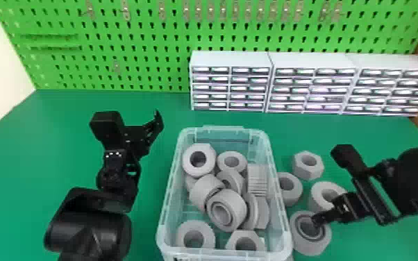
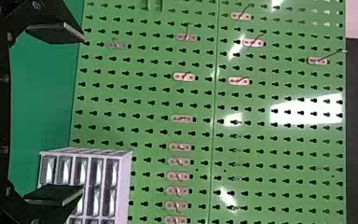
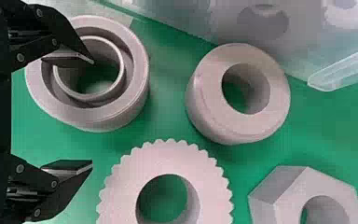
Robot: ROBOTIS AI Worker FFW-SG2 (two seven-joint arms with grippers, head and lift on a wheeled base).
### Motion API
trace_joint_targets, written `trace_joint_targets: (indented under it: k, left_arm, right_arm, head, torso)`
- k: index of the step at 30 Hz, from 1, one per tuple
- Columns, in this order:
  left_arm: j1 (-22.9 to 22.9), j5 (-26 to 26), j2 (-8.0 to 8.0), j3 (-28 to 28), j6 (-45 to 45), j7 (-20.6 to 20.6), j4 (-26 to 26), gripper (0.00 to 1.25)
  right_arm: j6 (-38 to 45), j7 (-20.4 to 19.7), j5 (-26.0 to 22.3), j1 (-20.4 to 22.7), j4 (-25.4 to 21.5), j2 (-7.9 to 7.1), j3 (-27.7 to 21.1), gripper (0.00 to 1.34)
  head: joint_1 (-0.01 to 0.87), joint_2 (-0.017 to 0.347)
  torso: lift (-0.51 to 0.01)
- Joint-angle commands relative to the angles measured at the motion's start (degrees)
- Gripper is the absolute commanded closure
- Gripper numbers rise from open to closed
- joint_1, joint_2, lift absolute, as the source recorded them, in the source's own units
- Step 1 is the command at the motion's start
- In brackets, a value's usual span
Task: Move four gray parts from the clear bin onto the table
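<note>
The clear bin (image 1: pixel 279 208) holds several gray parts, among them a ring (image 1: pixel 189 163) and a part with a double rim (image 1: pixel 234 198). Four gray parts, or rather several, stand right of it: a hex nut (image 1: pixel 298 170), a round ring (image 1: pixel 297 194), a toothed ring (image 1: pixel 317 196) and a double-walled ring (image 1: pixel 312 248). My right gripper (image 1: pixel 317 222) is over the double-walled ring. In the right wrist view my right gripper (image 3: pixel 92 112) is open, one finger over the opening of the double-walled ring (image 3: pixel 137 79), beside the toothed ring (image 3: pixel 121 191). Left of the bin, my left gripper (image 1: pixel 154 126) is raised; its wrist view shows the left gripper (image 2: pixel 82 114) open and empty.
White drawer cabinets (image 1: pixel 231 59) stand at the back right before a green pegboard (image 1: pixel 132 41) with metal hooks. The green table (image 1: pixel 62 139) extends under the left arm. The bin's right wall runs close beside the round ring.
</note>
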Motion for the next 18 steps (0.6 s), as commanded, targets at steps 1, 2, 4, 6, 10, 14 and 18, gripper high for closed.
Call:
trace_joint_targets:
  k: [1,2,4,6,10,14,18]
  left_arm:
    - [0.01,0.00,0.03,0.08,0.00,0.00,0.00,0.14]
    - [0.01,0.00,0.03,0.08,0.00,0.00,0.00,0.14]
    - [0.01,0.18,-0.06,0.08,0.00,0.00,0.00,0.14]
    - [0.10,0.18,-0.06,0.08,0.00,0.00,0.00,0.14]
    - [0.27,0.09,-0.15,-0.01,0.00,0.00,0.09,0.14]
    - [0.27,0.09,-0.50,0.08,0.00,0.00,0.17,0.14]
    - [0.27,-0.18,-0.85,0.08,0.00,0.00,0.44,0.14]
  right_arm:
    - [0.08,0.00,-0.23,-0.56,-1.32,-0.01,-0.83,0.48]
    - [0.08,0.00,-0.23,-0.48,-2.03,-0.01,-1.53,0.48]
    - [0.08,0.00,-0.23,-0.21,-3.34,0.34,-3.64,0.48]
    - [0.08,0.00,-0.14,-0.04,-4.31,0.87,-5.84,0.48]
    - [0.08,0.00,-0.05,0.32,-6.42,2.27,-10.32,0.48]
    - [0.08,0.00,-0.85,0.76,-7.83,4.56,-14.89,0.48]
    - [0.08,0.09,-1.46,0.14,-8.62,6.05,-17.00,0.48]
  head:
    - [0.693,0.072]
    - [0.693,0.072]
    - [0.693,0.072]
    - [0.693,0.072]
    - [0.693,0.072]
    - [0.693,0.072]
    - [0.693,0.072]
  torso:
    - [-0.052]
    - [-0.052]
    - [-0.052]
    - [-0.052]
    - [-0.052]
    - [-0.052]
    - [-0.052]
